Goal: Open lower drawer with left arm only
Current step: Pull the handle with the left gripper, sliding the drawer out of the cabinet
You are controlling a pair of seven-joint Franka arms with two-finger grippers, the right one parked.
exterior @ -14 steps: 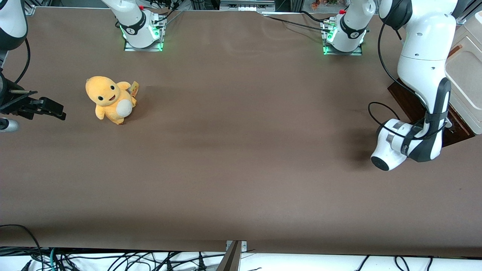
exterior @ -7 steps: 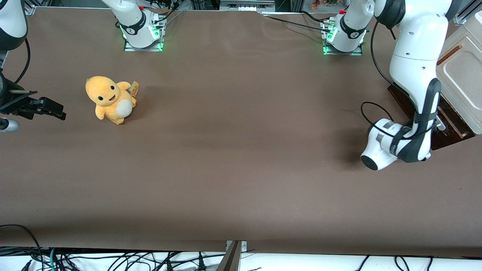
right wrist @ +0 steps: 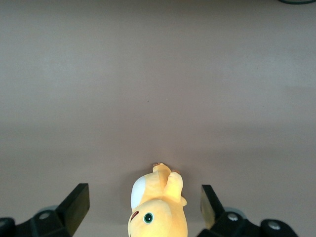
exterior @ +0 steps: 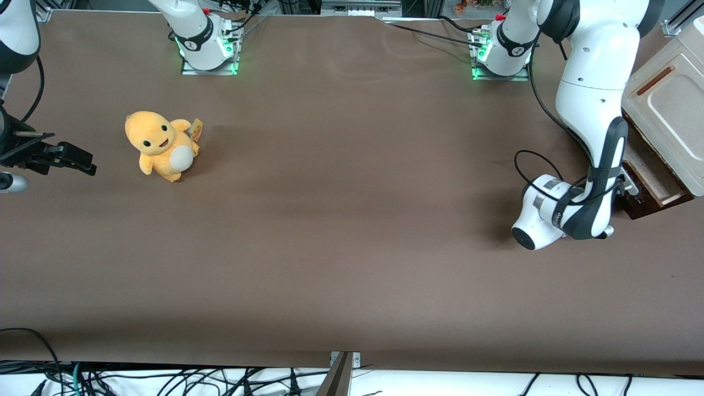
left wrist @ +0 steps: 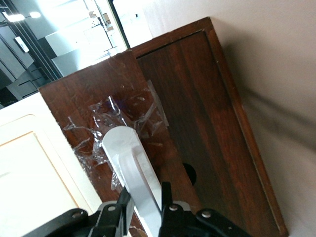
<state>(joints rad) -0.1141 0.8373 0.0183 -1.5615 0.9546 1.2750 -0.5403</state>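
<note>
- gripper (left wrist: pixel 143 207) of left arm (exterior: pixel 591 104) is clamping narrowly on white bar handle (left wrist: pixel 132 173)
- lower drawer (exterior: pixel 652 179) is sitting part-open at cabinet (exterior: pixel 668 110); working arm's end of tabletop (exterior: pixel 352 247)

Lower drawer pulled partly out, left arm at its handle

The lower drawer (exterior: pixel 652 177), dark brown wood with a pale tan inside, sticks out from under the cream-white cabinet at the working arm's end of the counter. Its long white bar handle (left wrist: pixel 129 168) crosses a front covered in crinkled clear tape. The white left arm (exterior: pixel 591 104) bends down to it, and its black gripper (left wrist: pixel 144 210) has both fingers (left wrist: pixel 166 198) clamped against the handle.
</note>
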